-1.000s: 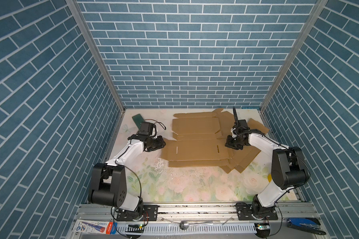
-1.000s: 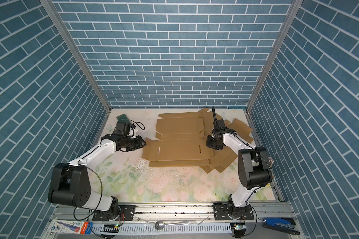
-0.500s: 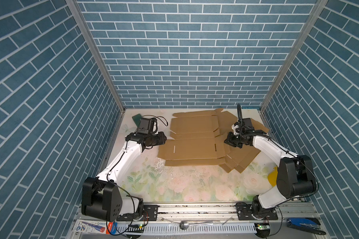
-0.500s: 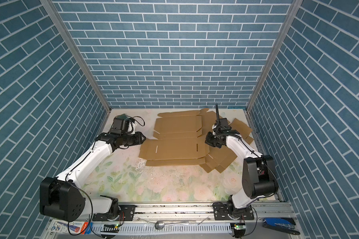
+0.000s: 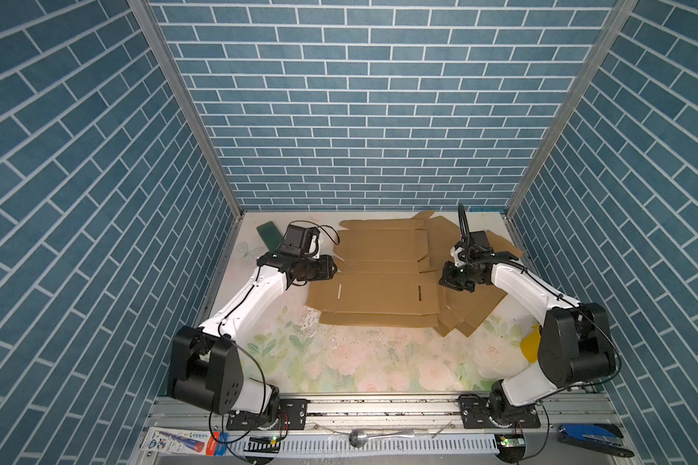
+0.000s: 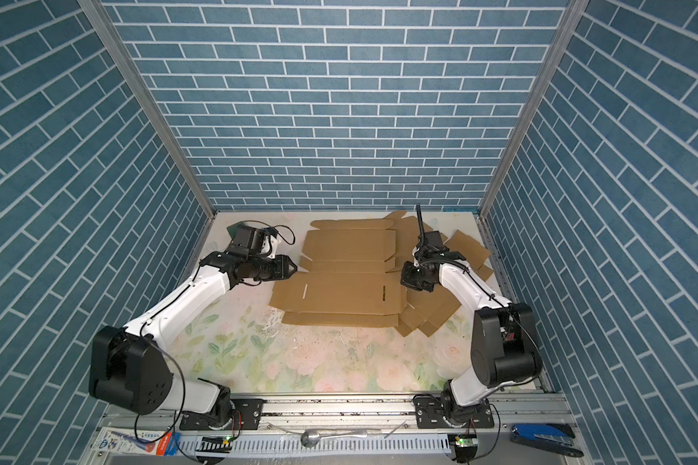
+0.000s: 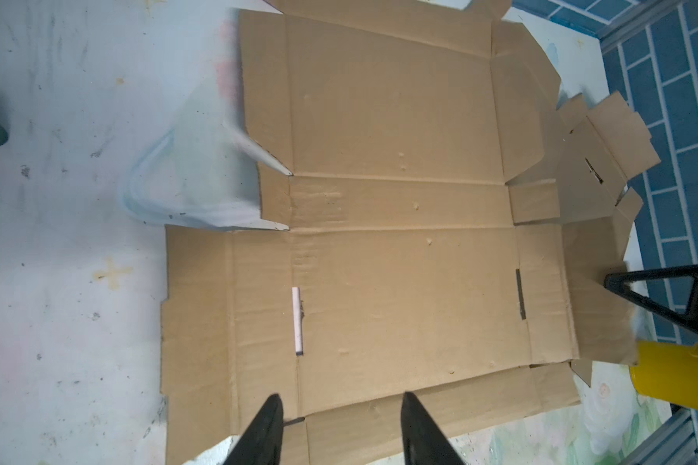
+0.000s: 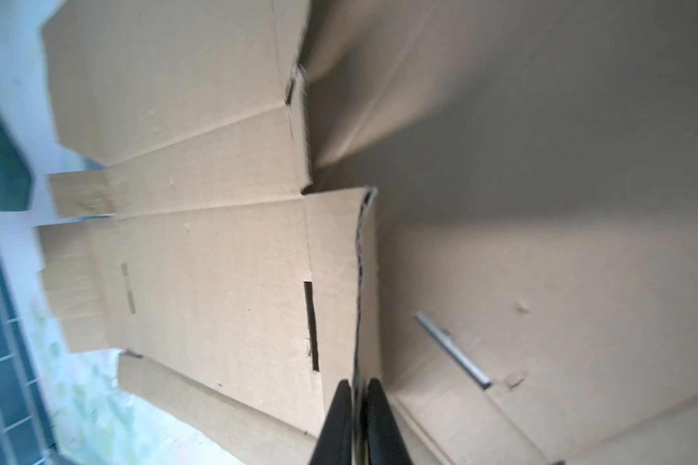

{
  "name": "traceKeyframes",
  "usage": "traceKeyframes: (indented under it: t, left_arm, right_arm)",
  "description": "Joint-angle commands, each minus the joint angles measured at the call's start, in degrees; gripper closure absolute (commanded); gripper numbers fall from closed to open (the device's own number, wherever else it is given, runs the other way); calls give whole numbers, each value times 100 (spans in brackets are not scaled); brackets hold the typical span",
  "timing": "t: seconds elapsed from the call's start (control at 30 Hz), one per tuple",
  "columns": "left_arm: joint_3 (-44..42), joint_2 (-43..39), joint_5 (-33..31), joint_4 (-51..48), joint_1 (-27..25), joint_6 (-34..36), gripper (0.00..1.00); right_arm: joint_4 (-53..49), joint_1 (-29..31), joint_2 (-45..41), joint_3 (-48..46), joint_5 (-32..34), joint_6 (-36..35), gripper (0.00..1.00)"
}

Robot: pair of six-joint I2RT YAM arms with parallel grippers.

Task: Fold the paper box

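The paper box (image 5: 379, 282) (image 6: 347, 282) is a flat, unfolded brown cardboard blank at the back middle of the table in both top views. My left gripper (image 5: 333, 269) (image 7: 341, 396) is at its left edge. It hovers open over the near panel, with nothing between its fingers. My right gripper (image 5: 446, 280) (image 8: 357, 384) is at the box's right edge. It is shut on the rim of the right side flap (image 8: 339, 282), which stands raised off the cardboard beneath.
More flat cardboard blanks (image 5: 472, 318) lie stacked under and to the right of the box. A dark green object (image 5: 271, 237) lies at the back left, and a yellow object (image 5: 530, 348) by the right arm. Blue brick walls close in three sides.
My left arm has stretched out and brought its gripper up to the box's left edge. My right gripper has stayed at the right flap while its elbow swung outward.
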Motion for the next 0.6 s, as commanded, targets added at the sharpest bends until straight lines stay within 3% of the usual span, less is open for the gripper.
traceKeyframes:
  t: [0.0, 0.07, 0.13, 0.2, 0.47, 0.57]
  left_arm:
    - [68, 430, 505, 362, 610, -316, 48]
    - [210, 788, 717, 710, 762, -377, 43]
    - [685, 1345, 856, 729, 766, -228, 38]
    - [1333, 1954, 929, 487, 780, 2, 37]
    - [4627, 4578, 1218, -1057, 604, 695, 37]
    - [5501, 5313, 1232, -1547, 565, 770, 39]
  right_arm:
    - [-232, -9, 329, 646, 827, -338, 85]
    - [-264, -15, 590, 886, 1053, -397, 81]
    - [-497, -16, 893, 1209, 1465, -439, 65]
    - [-620, -4, 901, 1327, 1549, -394, 60]
    - [-133, 509, -311, 339, 836, 439, 55]
    - [128, 698, -762, -198, 597, 840, 55]
